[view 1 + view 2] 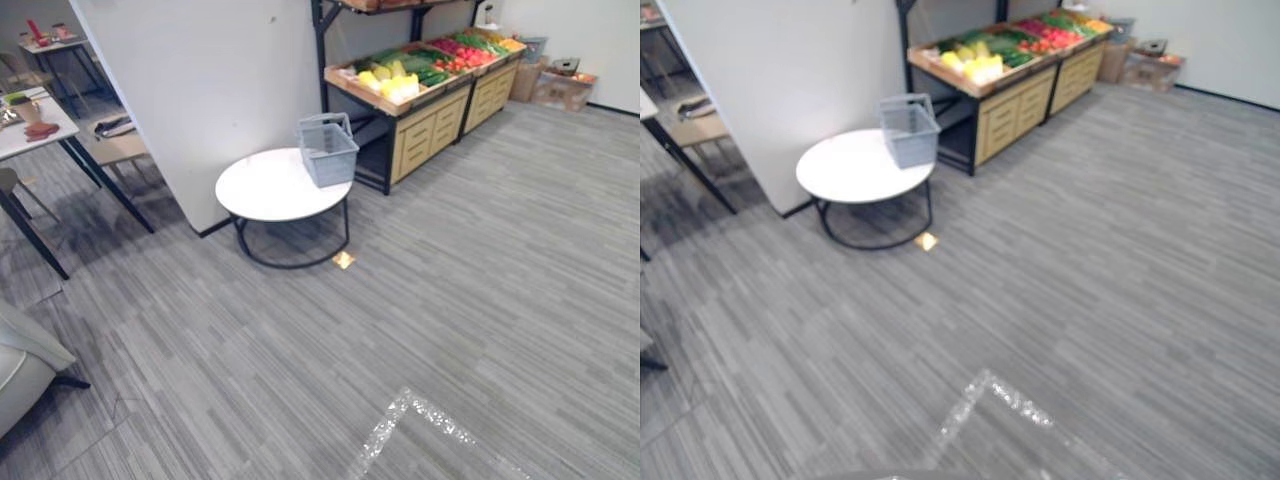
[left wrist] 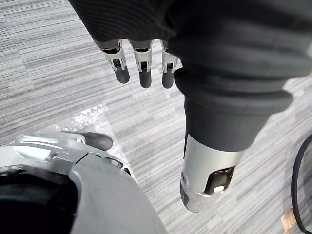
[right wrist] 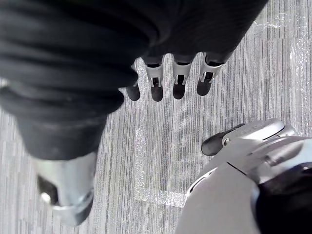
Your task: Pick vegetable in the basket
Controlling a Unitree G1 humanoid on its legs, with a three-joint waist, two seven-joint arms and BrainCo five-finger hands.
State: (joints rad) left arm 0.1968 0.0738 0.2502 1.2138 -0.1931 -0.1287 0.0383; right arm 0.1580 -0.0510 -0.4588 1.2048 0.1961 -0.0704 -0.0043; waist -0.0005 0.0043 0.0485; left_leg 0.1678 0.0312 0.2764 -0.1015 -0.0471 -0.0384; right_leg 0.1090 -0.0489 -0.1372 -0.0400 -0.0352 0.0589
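A grey plastic basket [image 1: 326,148] stands on the right edge of a round white table [image 1: 270,188], seen again in the right eye view as basket [image 1: 908,129] on table [image 1: 855,167]. Behind it, a wooden produce stand [image 1: 420,75] holds yellow, green and red vegetables [image 1: 395,80]. My left hand [image 2: 141,63] hangs over the carpet with straight, relaxed fingers and holds nothing. My right hand [image 3: 168,78] hangs the same way, fingers straight and empty. Both hands are far from the table.
A white partition wall [image 1: 200,90] rises behind the table. Desks and a chair [image 1: 40,130] stand at the far left. Cardboard boxes [image 1: 560,85] sit at the back right. Silver tape [image 1: 410,415] marks the grey carpet near me. A small yellow tag [image 1: 343,260] lies by the table.
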